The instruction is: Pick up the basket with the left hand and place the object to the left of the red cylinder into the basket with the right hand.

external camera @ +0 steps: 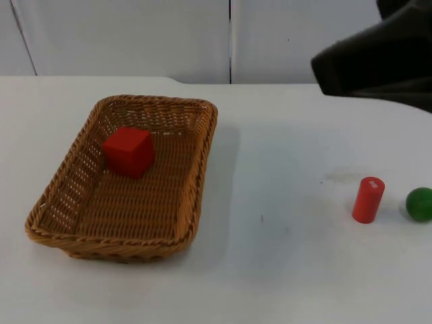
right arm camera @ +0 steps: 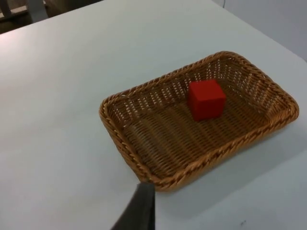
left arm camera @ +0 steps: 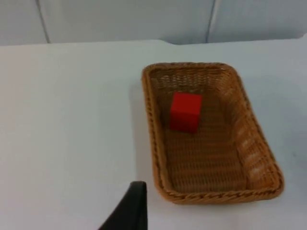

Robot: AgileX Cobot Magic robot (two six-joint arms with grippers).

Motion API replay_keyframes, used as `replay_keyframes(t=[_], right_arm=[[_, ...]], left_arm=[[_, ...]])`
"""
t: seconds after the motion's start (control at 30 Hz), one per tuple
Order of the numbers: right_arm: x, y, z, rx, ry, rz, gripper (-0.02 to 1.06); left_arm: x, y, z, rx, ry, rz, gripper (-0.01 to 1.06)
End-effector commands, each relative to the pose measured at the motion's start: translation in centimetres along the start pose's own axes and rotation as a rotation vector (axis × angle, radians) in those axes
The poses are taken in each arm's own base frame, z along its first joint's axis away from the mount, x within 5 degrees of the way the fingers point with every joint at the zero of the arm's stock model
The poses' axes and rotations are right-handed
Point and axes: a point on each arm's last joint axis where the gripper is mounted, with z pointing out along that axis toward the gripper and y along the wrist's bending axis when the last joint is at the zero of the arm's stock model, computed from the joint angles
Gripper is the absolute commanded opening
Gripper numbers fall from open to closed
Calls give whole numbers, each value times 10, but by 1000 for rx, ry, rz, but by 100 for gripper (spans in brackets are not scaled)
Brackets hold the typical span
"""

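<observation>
1. The basket [external camera: 125, 179] rests flat on the desk [external camera: 283, 270], left side, ungripped.
2. The red cube [external camera: 129, 152] lies inside its far half, so the placing looks done.
3. The red cylinder [external camera: 368, 200] stands far right, beside a green ball [external camera: 419, 204].
4. Left pincer [left arm camera: 129, 211] hovers near the basket's near-left corner; right pincer [right arm camera: 141, 208] is well away from it; I cannot tell either one's opening.

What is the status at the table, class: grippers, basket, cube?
Left gripper short of the brown wicker basket, holding nothing. Right gripper well clear of basket, holding nothing. Red cube already in basket, on table. Nothing blocking.

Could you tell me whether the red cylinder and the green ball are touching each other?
Apart. The top view shows a strip of bare white table between the red cylinder and the green ball to its right.
</observation>
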Motion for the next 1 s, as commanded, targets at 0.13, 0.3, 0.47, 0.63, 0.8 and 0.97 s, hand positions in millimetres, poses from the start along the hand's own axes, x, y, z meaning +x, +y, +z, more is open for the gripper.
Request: replay_keyframes(t=[0.13, 0.3, 0.47, 0.63, 0.8, 0.97], right_arm=[[11, 4, -30, 13, -72, 11, 87], [17, 8, -55, 14, -124, 0, 87], [22, 13, -81, -3, -152, -13, 87], [27, 17, -105, -14, -183, -30, 87], [36, 22, -129, -20, -198, -61, 87], [48, 27, -147, -42, -178, -76, 87]], left_arm=[[19, 4, -16, -89, -2, -22, 105], [33, 6, -18, -121, -18, 3, 105], [43, 4, -23, -118, -26, 1, 105], [49, 6, -18, -121, 19, -3, 105], [49, 6, -18, -123, 19, -4, 105], [49, 6, -18, -123, 19, -4, 105]])
